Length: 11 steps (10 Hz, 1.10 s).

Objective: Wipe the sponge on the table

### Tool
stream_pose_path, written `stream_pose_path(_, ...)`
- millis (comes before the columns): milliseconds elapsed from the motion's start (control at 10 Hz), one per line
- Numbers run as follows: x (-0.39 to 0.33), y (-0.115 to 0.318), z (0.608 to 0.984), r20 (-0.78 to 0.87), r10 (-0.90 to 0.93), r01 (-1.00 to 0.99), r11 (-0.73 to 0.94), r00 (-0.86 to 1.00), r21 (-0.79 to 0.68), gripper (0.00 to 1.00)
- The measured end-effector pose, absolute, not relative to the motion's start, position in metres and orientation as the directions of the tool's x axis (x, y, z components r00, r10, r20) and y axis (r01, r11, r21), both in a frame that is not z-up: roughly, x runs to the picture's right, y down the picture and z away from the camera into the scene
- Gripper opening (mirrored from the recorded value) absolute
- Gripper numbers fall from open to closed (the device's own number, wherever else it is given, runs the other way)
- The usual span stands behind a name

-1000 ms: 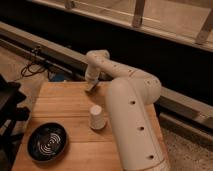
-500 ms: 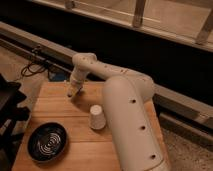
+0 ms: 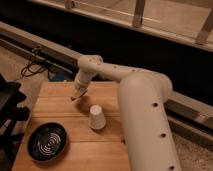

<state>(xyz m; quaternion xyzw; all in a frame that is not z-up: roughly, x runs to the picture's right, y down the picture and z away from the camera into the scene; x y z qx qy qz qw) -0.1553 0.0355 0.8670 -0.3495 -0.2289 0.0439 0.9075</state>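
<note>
My white arm reaches from the lower right across the light-brown wooden table (image 3: 60,110). The gripper (image 3: 76,95) points down at the far left part of the tabletop, its tip a hand's width above the wood. No sponge shows; it is hidden or out of view, and whether it lies under the gripper cannot be told. The gripper is a hand's width to the upper left of a white cup.
An upturned white cup (image 3: 96,117) stands mid-table. A round black bowl (image 3: 46,142) sits at the near left corner. A dark object (image 3: 10,107) stands beside the table's left edge. Cables (image 3: 37,65) lie on the floor behind, before a dark wall.
The gripper swept left along the far part of the table from above the cup, then shifted only slightly in the last half second. Cup and bowl have not moved.
</note>
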Motion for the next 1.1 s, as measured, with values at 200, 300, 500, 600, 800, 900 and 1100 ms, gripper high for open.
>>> stream_pose_path(200, -0.102, 0.030, 0.875, 0.313, 0.261, 0.011, 0.752, 0.913, -0.659, 0.00)
stream_pose_path(300, -0.083, 0.027, 0.885, 0.282, 0.268, -0.016, 0.750, 0.921, -0.661, 0.00)
stream_pose_path(500, -0.064, 0.016, 0.909, 0.247, 0.278, -0.050, 0.751, 0.928, -0.658, 0.00)
stream_pose_path(600, -0.061, 0.011, 0.920, 0.236, 0.279, -0.059, 0.753, 0.931, -0.655, 0.00)
stream_pose_path(800, -0.071, 0.002, 0.933, 0.242, 0.277, -0.059, 0.762, 0.930, -0.645, 0.00)
stream_pose_path(900, -0.082, -0.001, 0.937, 0.258, 0.277, -0.051, 0.768, 0.926, -0.639, 0.00)
stream_pose_path(1100, -0.118, 0.003, 0.937, 0.309, 0.270, -0.013, 0.771, 0.912, -0.636, 0.00)
